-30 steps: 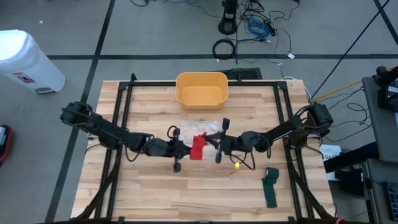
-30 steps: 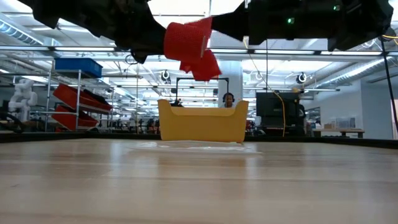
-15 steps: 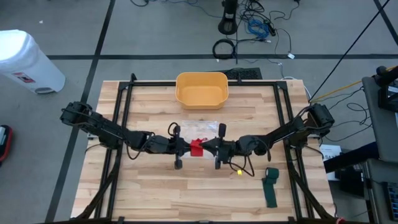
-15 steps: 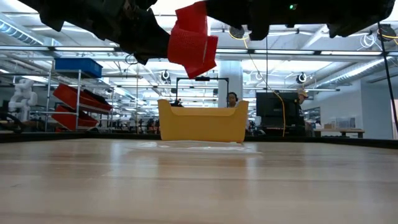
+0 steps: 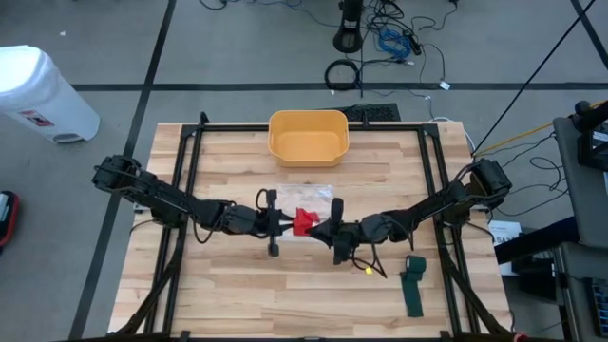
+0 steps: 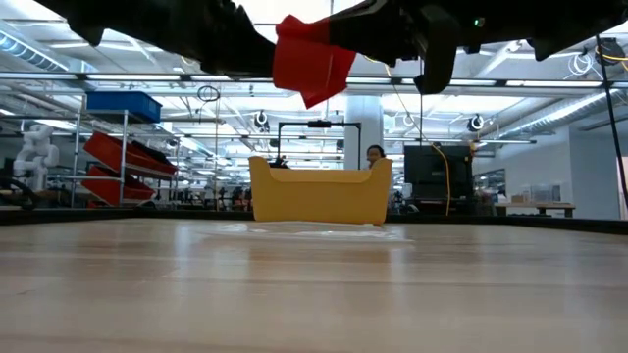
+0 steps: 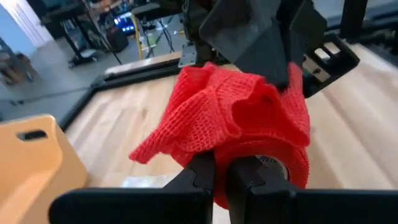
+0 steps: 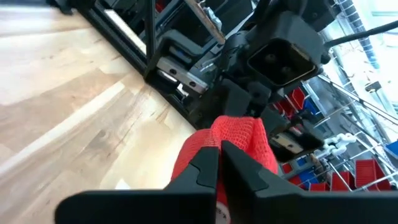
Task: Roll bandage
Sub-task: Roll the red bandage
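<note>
red bandage pinched mid-air between two grippers

held above the table at frame centre in the high view: red bandage (image 5: 303, 220), loosely bunched mesh weave, roll axis not discernible. clamped from the left by left gripper (image 5: 281, 222), from the right by right gripper (image 5: 324, 228), both clenched on it. compared with a second ago, more compact, with the right gripper shifted lower.
</note>
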### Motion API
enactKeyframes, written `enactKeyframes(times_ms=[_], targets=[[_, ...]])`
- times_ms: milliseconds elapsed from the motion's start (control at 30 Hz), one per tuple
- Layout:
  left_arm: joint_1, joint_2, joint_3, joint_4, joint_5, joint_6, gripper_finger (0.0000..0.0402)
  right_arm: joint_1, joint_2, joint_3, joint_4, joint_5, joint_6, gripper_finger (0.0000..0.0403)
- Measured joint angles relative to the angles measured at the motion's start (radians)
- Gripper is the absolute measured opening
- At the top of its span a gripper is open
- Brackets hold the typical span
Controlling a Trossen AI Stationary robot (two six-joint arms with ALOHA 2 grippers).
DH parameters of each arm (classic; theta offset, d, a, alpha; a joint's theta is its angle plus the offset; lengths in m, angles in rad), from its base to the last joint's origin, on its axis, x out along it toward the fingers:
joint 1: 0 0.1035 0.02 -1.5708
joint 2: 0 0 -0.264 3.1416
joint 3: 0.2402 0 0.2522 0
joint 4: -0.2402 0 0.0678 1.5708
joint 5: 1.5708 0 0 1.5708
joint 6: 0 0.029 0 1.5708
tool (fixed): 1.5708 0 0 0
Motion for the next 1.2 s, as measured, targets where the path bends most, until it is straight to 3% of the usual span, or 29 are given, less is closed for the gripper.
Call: enactKeyframes(times_ms=[333, 533, 767, 1000, 1100, 1200], targets=[[-0.001, 0.0, 0.0, 0.052, -0.055, 0.363, 0.0013, 0.006, -0.001, 0.0, -0.014, 0.016, -0.037, 0.0128], [-0.001, 0.0, 0.0, 0.085, -0.079, 0.52, 0.0013, 0.011, -0.001, 0.0, -0.01, 0.016, 0.036, 0.0187], [0.002, 0.0, 0.002, 0.113, -0.188, 0.599, 0.0013, 0.056, 0.0, 0.0, -0.017, 0.002, 0.152, 0.0199], [-0.002, 0.0, 0.002, 0.129, -0.206, 0.703, 0.0013, 0.093, -0.011, -0.001, -0.041, 0.158, 0.258, 0.0199], [-0.003, 0.0, 0.002, 0.128, -0.208, 0.747, 0.0013, 0.105, -0.069, -0.002, -0.037, 0.214, 0.3, 0.0199], [-0.003, 0.0, 0.002, 0.123, -0.2, 0.755, 0.0013, 0.1, -0.158, -0.002, -0.026, 0.197, 0.364, 0.0199]])
